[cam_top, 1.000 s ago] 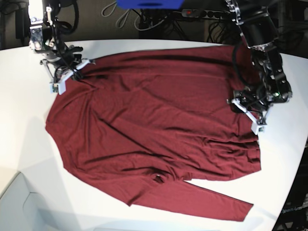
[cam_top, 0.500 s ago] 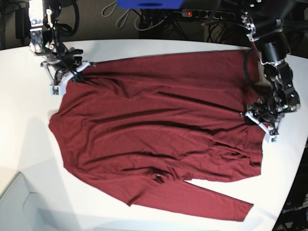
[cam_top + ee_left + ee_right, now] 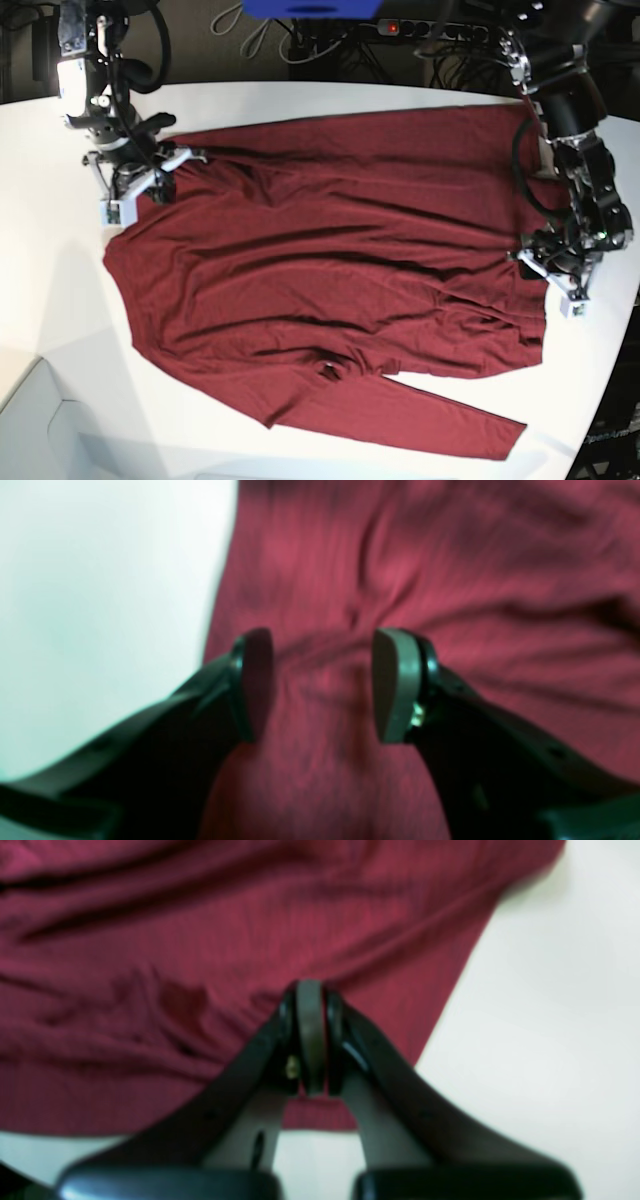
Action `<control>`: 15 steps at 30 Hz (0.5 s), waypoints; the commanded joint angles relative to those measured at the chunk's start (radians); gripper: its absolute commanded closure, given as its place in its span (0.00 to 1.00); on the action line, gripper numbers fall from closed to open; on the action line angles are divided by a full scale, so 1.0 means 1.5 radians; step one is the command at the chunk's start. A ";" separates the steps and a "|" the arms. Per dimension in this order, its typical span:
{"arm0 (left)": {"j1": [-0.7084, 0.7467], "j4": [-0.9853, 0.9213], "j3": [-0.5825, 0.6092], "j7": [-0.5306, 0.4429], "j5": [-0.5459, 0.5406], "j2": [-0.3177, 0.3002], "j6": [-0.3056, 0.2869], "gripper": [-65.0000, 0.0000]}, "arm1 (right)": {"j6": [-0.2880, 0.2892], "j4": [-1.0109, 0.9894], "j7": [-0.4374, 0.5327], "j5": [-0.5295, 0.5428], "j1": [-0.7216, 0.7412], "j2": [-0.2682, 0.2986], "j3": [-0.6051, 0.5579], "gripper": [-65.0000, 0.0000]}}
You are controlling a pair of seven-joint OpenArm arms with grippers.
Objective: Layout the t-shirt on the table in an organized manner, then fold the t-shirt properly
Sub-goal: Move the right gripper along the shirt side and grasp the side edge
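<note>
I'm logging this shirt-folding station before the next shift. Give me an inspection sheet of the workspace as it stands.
Surface: white table, curved edge, bare around the garment.
Job's things: maroon t-shirt spread out, wrinkled; one long sleeve lies along the near edge.
Clutter: nothing seen on the table.
End effectors: right end effector shut and empty above the t-shirt near its edge; left end effector open over the fabric, holding nothing.
Cables: tangled leads over the back of the table.
Surroundings: blue object at the back; the rest is dark.
</note>
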 commanded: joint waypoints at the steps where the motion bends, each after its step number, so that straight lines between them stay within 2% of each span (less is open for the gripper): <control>1: -0.006 0.030 -0.003 -0.006 -0.005 -0.009 -0.001 0.52 | -0.001 0.012 0.013 0.000 0.018 0.007 0.004 1.00; 5: -0.002 0.080 -0.003 -0.007 -0.005 -0.009 -0.001 0.52 | -0.001 -0.021 0.013 -0.003 0.094 0.009 0.001 1.00; 9: -0.017 0.092 -0.002 -0.010 -0.005 -0.001 -0.001 0.52 | 0.005 -0.106 0.006 -0.003 0.213 0.008 -0.005 1.00; 15: -0.025 0.092 -0.003 -0.007 -0.004 0.032 -0.001 0.52 | 0.117 -0.373 0.013 -0.003 0.441 0.006 -0.061 1.00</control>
